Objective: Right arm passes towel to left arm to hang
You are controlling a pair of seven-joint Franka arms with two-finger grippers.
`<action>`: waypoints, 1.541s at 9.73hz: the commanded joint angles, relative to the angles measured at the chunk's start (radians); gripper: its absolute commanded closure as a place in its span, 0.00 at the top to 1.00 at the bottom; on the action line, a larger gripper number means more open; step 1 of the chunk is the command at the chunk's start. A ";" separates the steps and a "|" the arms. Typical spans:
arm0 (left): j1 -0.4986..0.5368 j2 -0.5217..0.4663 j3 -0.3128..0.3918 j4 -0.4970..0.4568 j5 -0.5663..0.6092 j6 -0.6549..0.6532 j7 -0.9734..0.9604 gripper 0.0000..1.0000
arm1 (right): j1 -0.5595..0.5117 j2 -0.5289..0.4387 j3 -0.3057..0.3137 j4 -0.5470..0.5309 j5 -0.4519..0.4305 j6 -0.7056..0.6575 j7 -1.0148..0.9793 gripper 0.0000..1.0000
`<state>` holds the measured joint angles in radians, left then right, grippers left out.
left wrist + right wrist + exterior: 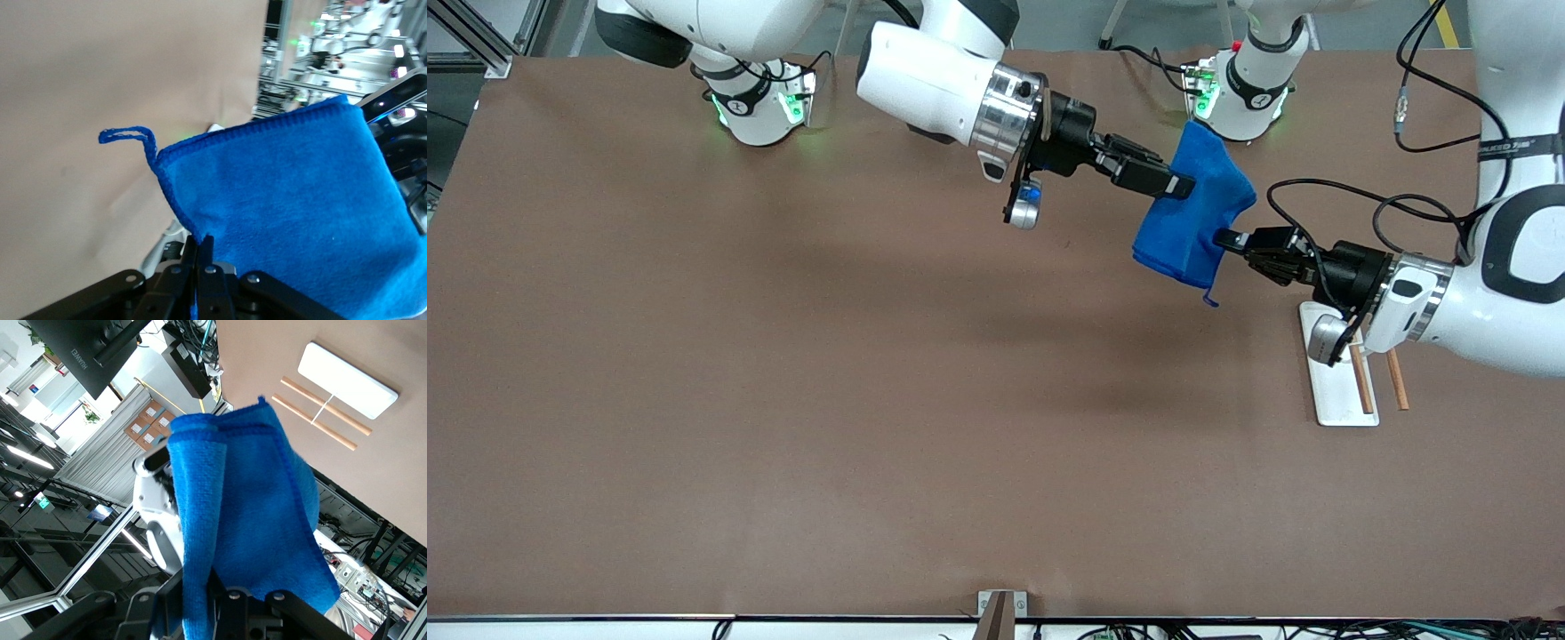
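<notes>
The desk [694,400] is a broad brown sheet, bare but for a white rack base [1338,391] with two wooden rods [1398,380] at about 3 o'clock in the front view, toward the left arm's end.

The right arm [934,80] reaches in from 11 o'clock; the left arm [1494,293] comes from 3 o'clock. Between them, up in the air over the desk, hangs the towel [1192,218], bright blue and folded, its thread tail [1209,298] dangling at the lower corner.

The right gripper [1183,187] is clamped on the towel's upper part; the left gripper [1223,238] is pinched shut on its lower hem, as the left wrist view shows with the fingers [200,267] together on the cloth's edge. Both hold at once, so the handover looks midway: the right gripper likely has to let go next.

The towel's long axis runs roughly 12 to 6 o'clock, lying at 9 o'clock from the left gripper. The rack sits under the left wrist, so that arm is nearer.

Readable writing: "FRANKA" partly legible on the left arm's black band [1516,144].
</notes>
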<state>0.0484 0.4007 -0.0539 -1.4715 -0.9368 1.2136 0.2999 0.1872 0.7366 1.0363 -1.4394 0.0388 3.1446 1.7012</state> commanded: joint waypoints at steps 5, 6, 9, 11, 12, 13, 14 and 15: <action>-0.012 -0.081 -0.009 0.036 0.289 0.155 -0.019 0.00 | -0.204 -0.120 -0.017 -0.059 -0.063 -0.609 -0.269 1.00; -0.013 -0.094 0.000 0.043 0.343 0.173 -0.025 0.00 | -0.206 -0.170 -0.095 -0.059 -0.068 -0.755 -0.346 1.00; -0.041 -0.146 0.020 0.045 0.579 0.279 -0.010 0.00 | -0.200 -0.359 -0.377 -0.151 -0.089 -0.975 -0.581 1.00; -0.151 -0.155 0.226 0.034 0.607 0.284 -0.005 0.00 | -0.199 -0.405 -0.555 -0.180 -0.140 -1.062 -0.817 1.00; -0.142 -0.152 0.248 0.030 0.608 0.288 -0.002 0.00 | -0.198 -0.427 -0.638 -0.179 -0.151 -1.113 -0.915 1.00; -0.133 -0.154 0.271 0.004 0.643 0.311 -0.002 0.00 | -0.195 -0.453 -0.718 -0.173 -0.152 -1.149 -1.036 1.00; -0.131 -0.158 0.285 -0.036 0.657 0.352 -0.002 0.00 | -0.195 -0.485 -0.784 -0.174 -0.152 -1.170 -1.165 1.00; -0.119 -0.158 0.313 -0.064 0.658 0.385 -0.002 0.00 | -0.195 -0.514 -0.856 -0.170 -0.152 -1.222 -1.303 1.00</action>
<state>-0.0721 0.2473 0.2380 -1.4599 -0.2996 1.5439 0.2898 -0.0158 0.2994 0.2474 -1.5679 -0.0995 1.9628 0.5195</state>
